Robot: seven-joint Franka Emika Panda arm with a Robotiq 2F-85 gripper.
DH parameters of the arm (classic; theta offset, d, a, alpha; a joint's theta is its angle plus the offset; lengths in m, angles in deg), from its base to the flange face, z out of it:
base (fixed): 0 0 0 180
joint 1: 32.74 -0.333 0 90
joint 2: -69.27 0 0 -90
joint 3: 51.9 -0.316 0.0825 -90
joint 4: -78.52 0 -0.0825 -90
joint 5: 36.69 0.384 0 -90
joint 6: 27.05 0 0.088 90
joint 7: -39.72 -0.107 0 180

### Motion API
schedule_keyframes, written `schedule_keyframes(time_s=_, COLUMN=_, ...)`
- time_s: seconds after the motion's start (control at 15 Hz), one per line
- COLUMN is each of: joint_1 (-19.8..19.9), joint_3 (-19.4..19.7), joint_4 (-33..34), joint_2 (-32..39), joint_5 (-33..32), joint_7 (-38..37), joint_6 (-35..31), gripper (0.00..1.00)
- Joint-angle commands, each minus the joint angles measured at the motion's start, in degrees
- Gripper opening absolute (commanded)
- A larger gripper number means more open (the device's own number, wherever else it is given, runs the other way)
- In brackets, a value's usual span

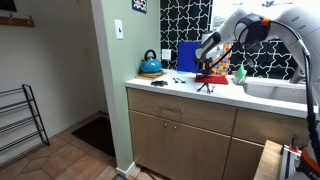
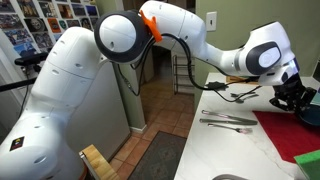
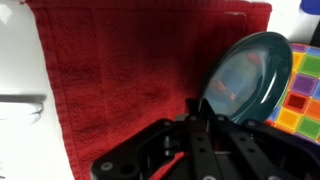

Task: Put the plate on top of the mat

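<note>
Carrying everything, the white table (image 2: 220, 150) has the red mat (image 3: 110, 80) lying flat on it (it fills most of the wrist view). Over the mat's right part the round plate (image 3: 245, 80) hangs tilted on edge, its lower rim pinched in the narrowed gripper (image 3: 200, 120), just beside a multicoloured board (image 3: 300, 100)
</note>
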Motion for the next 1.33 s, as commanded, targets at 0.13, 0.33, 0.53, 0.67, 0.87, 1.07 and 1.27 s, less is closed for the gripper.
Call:
schedule_keyframes(time_s=0.13, joint_1=2.65, joint_3=-2.78, joint_4=5.86, joint_2=3.43, joint_5=1.6, joint_7=4.28, joint_6=3.5, gripper=0.02)
schedule_keyframes(time_s=0.33, joint_1=3.41, joint_3=-3.64, joint_4=7.58, joint_2=4.58, joint_5=2.04, joint_7=6.17, joint_6=4.79, gripper=0.02)
schedule_keyframes(time_s=0.53, joint_1=4.15, joint_3=-4.44, joint_4=8.7, joint_2=5.28, joint_5=2.64, joint_7=7.8, joint_6=6.11, gripper=0.02)
schedule_keyframes(time_s=0.67, joint_1=4.6, joint_3=-4.98, joint_4=8.67, joint_2=5.35, joint_5=2.78, joint_7=8.73, joint_6=6.27, gripper=0.02)
schedule_keyframes(time_s=0.87, joint_1=4.95, joint_3=-5.61, joint_4=8.65, joint_2=5.02, joint_5=2.89, joint_7=10.05, joint_6=7.33, gripper=0.37)
schedule_keyframes(time_s=1.07, joint_1=3.91, joint_3=-5.0, joint_4=6.63, joint_2=3.12, joint_5=1.88, joint_7=10.49, joint_6=6.82, gripper=0.62)
schedule_keyframes(time_s=1.27, joint_1=3.16, joint_3=-5.34, joint_4=2.92, joint_2=-0.39, joint_5=1.52, joint_7=13.53, joint_6=5.99, gripper=0.84)
